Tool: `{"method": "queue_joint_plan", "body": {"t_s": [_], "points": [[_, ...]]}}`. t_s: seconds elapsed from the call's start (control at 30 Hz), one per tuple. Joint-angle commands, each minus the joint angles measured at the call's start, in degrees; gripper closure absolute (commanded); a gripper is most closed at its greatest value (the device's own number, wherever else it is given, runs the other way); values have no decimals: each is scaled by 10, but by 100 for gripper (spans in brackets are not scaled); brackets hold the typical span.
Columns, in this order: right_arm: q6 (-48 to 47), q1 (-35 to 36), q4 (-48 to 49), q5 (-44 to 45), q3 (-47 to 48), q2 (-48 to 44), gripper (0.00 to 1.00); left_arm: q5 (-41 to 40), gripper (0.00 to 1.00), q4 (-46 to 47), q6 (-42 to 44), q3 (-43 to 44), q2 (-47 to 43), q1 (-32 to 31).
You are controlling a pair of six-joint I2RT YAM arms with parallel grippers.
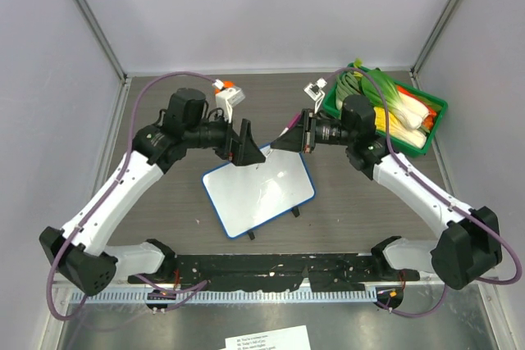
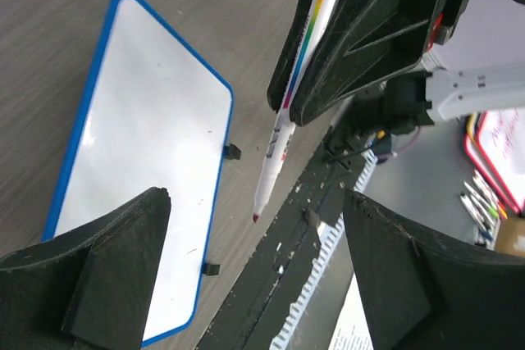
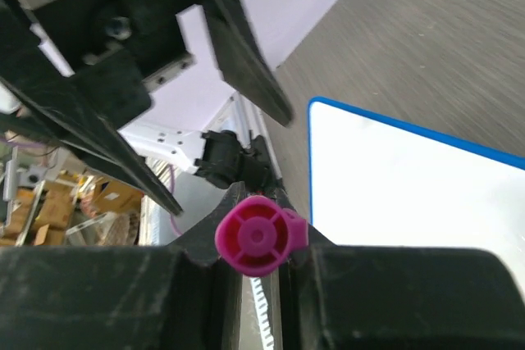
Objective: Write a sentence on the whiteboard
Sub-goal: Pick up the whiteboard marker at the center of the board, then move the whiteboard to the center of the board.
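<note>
Clearly no stroke is written yet: the whiteboard (image 1: 258, 188) lies flat and blank. Above its far edge our right gripper (image 1: 289, 138) pinches the pink marker (image 2: 287, 112), tip down, and our left gripper (image 1: 244, 143) hangs with jaws spread. Next, we judge, the tip must come down onto the board.

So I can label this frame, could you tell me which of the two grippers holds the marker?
The right gripper: it is shut on the magenta marker, tip down, while the left gripper stands open and empty.
</note>
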Motion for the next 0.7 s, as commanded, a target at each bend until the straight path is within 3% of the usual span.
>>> {"method": "queue_joint_plan", "body": {"t_s": [0.0,0.2,0.3,0.5,0.67], "points": [[-63,-6,-76,96,4,-42,99,-116,11,-8,-50,-11,-56,3],[-67,-28,-143,241,-28,-91,99,-194,9,-14,-174,-87,-114,-1],[-58,-46,-144,257,-45,-112,99,-247,6,-6,-237,-150,-151,-30],[-52,-72,-150,250,-67,-118,99,-353,4,-2,-350,-238,-199,-151],[-51,-78,-152,248,-75,-121,99,-467,9,14,-439,-275,-174,-290]]}}
